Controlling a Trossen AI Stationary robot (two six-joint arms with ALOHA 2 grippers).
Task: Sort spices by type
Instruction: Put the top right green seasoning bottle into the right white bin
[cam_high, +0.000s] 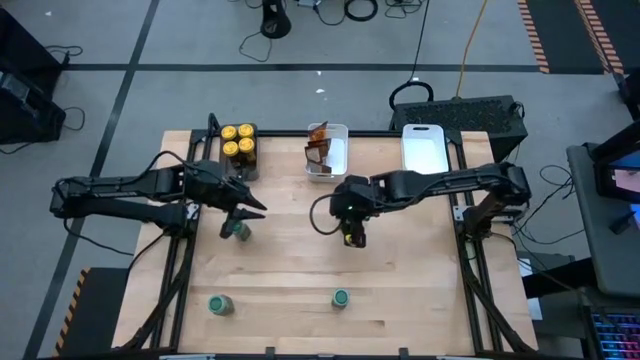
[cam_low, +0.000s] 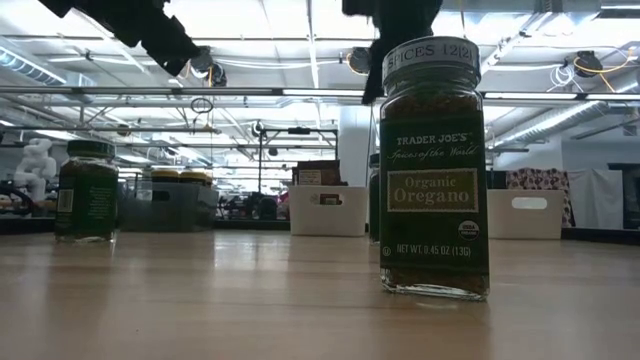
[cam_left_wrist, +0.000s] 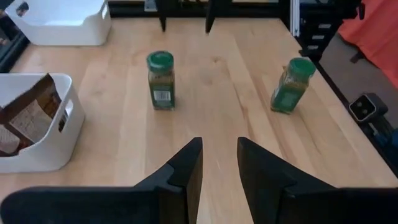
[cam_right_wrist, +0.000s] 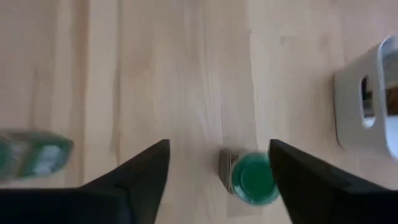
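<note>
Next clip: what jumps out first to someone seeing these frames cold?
The green-lidded oregano jar looms right in front of the low camera, near the table's front edge. From above, both arms meet mid-table: the right tool hangs open over another green-lidded jar, the left tool beside a third. At the back, yellow-lidded jars fill a dark tray and brown packets a white tray.

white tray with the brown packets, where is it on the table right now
In the high view the white tray with the brown packets sits at the table's far edge, near the middle, between the dark tray of yellow-lid jars on its left and an empty-looking white tray on its right.
</note>
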